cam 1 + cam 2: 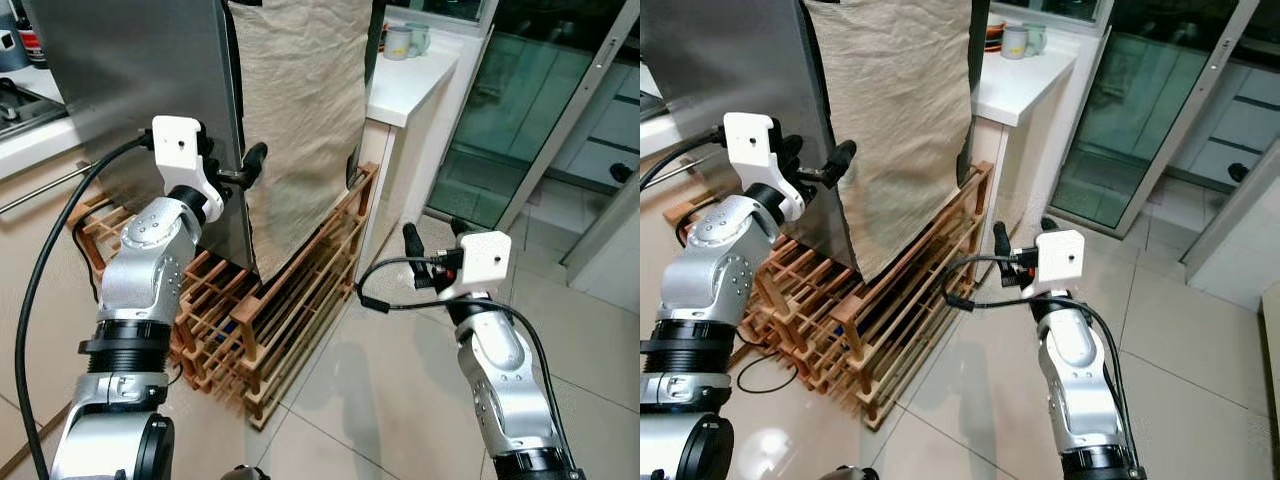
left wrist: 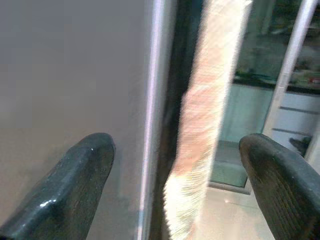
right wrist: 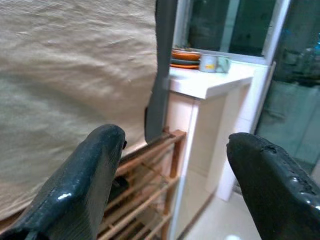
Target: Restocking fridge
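Observation:
The fridge's stainless steel door (image 1: 130, 70) fills the upper left, and a beige cloth (image 1: 300, 120) hangs down beside it. My left gripper (image 1: 240, 172) is raised at the door's vertical edge (image 2: 152, 100). It is open, with one finger (image 2: 80, 170) in front of the steel face and the other finger (image 2: 275, 175) out past the cloth (image 2: 200, 130). My right gripper (image 1: 433, 235) hovers low at the right, open and empty, pointing toward the cloth (image 3: 65, 75) and the counter (image 3: 210, 82).
A low wooden rack (image 1: 290, 310) stands on the floor under the fridge and cloth. A white counter (image 1: 410, 85) with mugs (image 1: 400, 40) sits behind. Glass sliding doors (image 1: 520, 110) are at the right. Tiled floor (image 1: 380, 400) spreads in front.

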You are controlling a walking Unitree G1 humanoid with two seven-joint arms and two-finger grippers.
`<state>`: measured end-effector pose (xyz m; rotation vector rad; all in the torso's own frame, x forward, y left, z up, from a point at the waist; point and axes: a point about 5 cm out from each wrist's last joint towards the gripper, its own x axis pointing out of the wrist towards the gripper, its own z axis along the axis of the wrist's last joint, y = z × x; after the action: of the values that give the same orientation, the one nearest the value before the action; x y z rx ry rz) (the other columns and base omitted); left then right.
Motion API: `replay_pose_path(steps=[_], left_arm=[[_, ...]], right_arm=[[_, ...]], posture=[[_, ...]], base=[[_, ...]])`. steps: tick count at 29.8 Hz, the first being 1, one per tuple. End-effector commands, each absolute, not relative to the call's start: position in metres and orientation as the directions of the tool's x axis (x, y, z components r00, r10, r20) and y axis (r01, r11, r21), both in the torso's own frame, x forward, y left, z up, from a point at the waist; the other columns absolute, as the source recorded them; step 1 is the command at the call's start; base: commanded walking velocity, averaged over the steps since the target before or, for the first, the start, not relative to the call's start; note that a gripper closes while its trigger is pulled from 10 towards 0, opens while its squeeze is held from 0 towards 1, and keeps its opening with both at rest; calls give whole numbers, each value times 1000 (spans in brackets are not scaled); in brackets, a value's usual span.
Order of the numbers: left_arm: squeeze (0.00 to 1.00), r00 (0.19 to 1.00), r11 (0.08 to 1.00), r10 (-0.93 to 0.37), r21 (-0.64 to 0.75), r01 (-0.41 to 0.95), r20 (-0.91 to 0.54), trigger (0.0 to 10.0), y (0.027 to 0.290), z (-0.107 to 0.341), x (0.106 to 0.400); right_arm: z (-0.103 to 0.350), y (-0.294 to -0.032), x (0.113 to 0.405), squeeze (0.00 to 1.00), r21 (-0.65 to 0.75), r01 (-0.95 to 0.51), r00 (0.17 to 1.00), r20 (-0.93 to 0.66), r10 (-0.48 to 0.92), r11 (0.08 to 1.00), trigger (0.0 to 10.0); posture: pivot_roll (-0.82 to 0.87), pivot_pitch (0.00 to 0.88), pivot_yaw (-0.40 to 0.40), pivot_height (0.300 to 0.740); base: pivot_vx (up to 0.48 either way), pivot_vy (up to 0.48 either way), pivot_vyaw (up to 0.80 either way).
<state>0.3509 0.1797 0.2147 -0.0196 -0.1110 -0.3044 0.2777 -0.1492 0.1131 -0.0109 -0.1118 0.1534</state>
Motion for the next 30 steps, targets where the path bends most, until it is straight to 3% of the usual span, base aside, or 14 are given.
replay_pose_path(steps=[1, 21, 27, 30], left_arm=[[0, 932, 938, -345, 21, 345, 109, 10000, 174, 216, 346], [0, 952, 951, -302, -56, 304, 55, 10000, 161, 192, 366], [0, 975, 975, -209, -54, 214, 76, 10000, 175, 197, 377], [0, 979, 981, -172, -68, 180, 106, 10000, 190, 195, 367]], right_arm=[[117, -154, 277, 0, -37, -138, 982, 126, 141, 990, 10000], [115, -149, 277, 0, -30, -157, 981, 113, 159, 987, 10000], [115, -150, 276, 0, -38, -155, 981, 113, 159, 987, 10000], [117, -152, 273, 0, -44, -145, 981, 121, 149, 988, 10000]], posture=[[-118, 0, -5, 740], [-115, 0, -15, 740], [-139, 0, 4, 740], [-147, 0, 13, 740]], base=[[0, 0, 0], [0, 0, 0], [0, 0, 0], [0, 0, 0]])
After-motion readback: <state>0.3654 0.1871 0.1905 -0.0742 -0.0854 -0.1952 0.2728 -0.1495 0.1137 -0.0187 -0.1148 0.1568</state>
